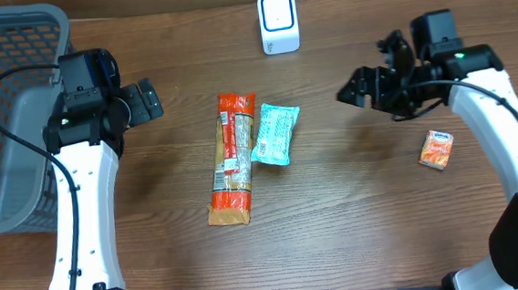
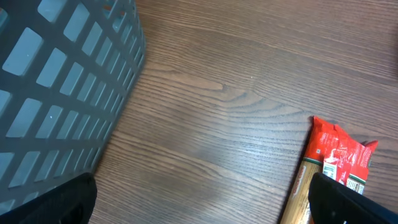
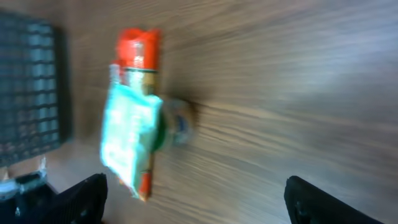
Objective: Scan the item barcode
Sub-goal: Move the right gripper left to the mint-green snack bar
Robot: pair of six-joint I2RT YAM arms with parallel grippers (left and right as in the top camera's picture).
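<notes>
- Right tool: jaws wide and empty, hanging above the counter between the scanner and the small orange box. No item is held, so a pick comes first.
- Left tool: jaws wide and empty, just beside the basket, with the top of the long orange package in its wrist view.
- Task items: three lie on the counter, and which one is meant cannot be told. The teal packet touches the long orange package at mid-counter. The small orange box lies apart, near the right arm.
- Hazard A: a grasp on the teal packet may drag or lift the package along with it, because the two lie against each other.
- Hazard B: the small orange box lies flat and low, so closing fingers may push it along the counter rather than seize it.
- Hazard C: the right wrist view is blurred, and a descent judged from it may land off the item.
- Hazard D: a barcode shows on the long orange package. An item held with its code turned from the scanner window would likely fail to read.
- Hazard E: if both arms reach mid-counter together, they may collide.
</notes>
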